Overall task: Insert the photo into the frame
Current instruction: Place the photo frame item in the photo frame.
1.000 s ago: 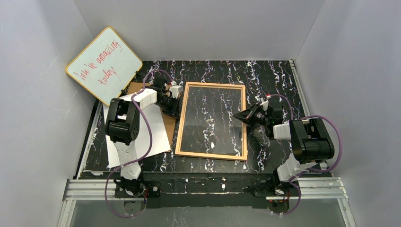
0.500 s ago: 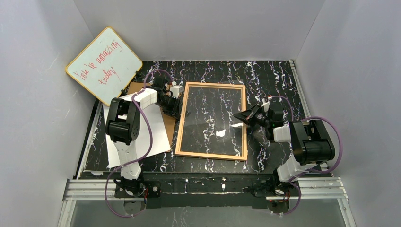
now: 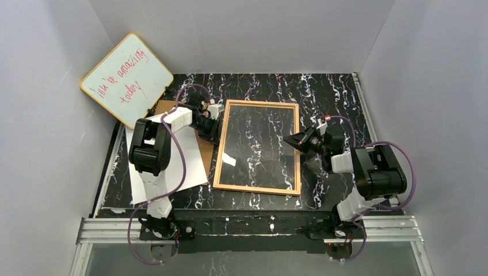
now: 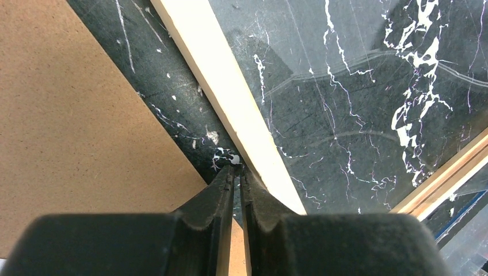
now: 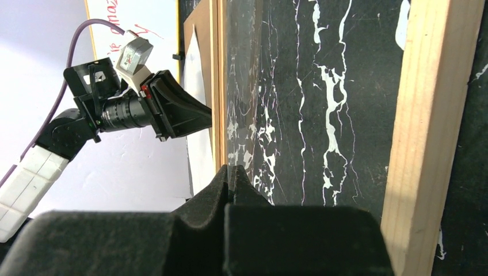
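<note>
photo: the large white-backed paper print [image 3: 194, 170] lies plain side up on the left of the table, under my left arm and just beside the frame's left rail. none of it is inside the frame.

frame: the thin light-wood rectangular picture frame [image 3: 256, 188] lies flat mid-table, long sides running away from me. the marbling shows through its clear pane [image 3: 259, 144].

right gripper [image 5: 230, 168]: over the frame just inside the right rail, fingers pressed together. a thin clear edge runs out from between the tips, so i read this as a pinch on the pane.

left gripper [image 4: 237, 169]: tips down at the outer edge of the left rail, fingers drawn together to a hair slit. i see nothing between them.

around: the flat brown backing board [image 3: 204, 150] overlaps the photo, and i cannot tell which is on top. the yellow-rimmed whiteboard with red writing [image 3: 126, 77] leans at the far left corner. black white-veined table top [image 3: 328, 92] underneath.
</note>
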`<state>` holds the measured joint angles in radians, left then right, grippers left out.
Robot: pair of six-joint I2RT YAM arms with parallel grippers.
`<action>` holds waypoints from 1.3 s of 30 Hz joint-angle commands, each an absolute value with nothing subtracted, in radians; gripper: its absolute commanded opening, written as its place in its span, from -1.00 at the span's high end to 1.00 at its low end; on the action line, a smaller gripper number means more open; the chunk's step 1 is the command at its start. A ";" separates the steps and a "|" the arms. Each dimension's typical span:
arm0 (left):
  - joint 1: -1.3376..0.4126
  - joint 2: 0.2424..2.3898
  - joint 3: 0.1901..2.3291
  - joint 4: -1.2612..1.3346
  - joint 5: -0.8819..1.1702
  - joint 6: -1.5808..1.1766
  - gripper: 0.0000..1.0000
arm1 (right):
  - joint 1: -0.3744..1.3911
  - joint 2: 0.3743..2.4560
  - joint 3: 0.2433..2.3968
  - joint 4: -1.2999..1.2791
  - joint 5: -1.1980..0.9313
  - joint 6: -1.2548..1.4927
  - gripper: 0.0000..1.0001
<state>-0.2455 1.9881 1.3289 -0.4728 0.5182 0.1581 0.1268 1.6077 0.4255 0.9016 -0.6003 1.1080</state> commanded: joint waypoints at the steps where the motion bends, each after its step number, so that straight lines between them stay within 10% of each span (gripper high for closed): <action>1: -0.261 2.028 1.324 -0.521 0.502 0.186 0.83 | 0.138 1.617 0.437 0.973 -0.572 1.100 0.97; 8: -0.260 2.028 1.327 -0.525 0.493 0.195 0.83 | 0.147 1.589 0.451 0.910 -0.564 1.040 0.97; 27: -0.261 2.031 1.337 -0.542 0.485 0.210 0.84 | 0.205 1.483 0.679 0.249 -0.290 0.669 -0.80; 39: -0.260 2.024 1.334 -0.547 0.485 0.216 0.84 | 0.280 1.511 0.805 0.039 -0.105 0.586 -0.92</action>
<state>-0.2466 1.9919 1.3384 -0.4900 0.5167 0.1909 0.2657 1.5127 0.7372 0.1143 -0.1844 0.6361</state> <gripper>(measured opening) 0.083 0.953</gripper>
